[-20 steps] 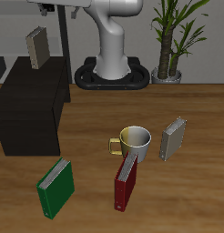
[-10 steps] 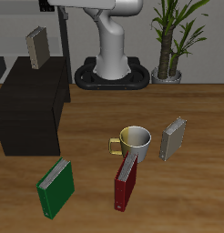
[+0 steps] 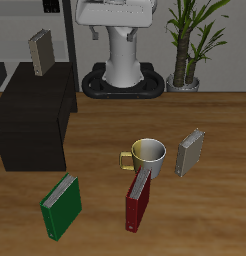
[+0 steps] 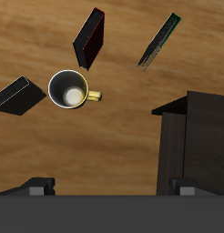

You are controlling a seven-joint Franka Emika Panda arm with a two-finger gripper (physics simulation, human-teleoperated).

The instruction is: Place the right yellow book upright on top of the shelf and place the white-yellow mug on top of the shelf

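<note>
Since the earlier frame, the arm has been swung toward centre. One grey-tan hardcover book (image 3: 40, 52) stands on the boxy black shelf (image 3: 35, 110). The white-yellow mug (image 3: 146, 155) sits on the wooden tabletop (image 3: 215, 200), to be grasped next. Claw (image 4: 109, 187) is open

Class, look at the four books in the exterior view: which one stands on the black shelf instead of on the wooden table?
The grey-tan book at the back, upright on the shelf. The second grey-tan book, red book and green book stand on the table.
</note>
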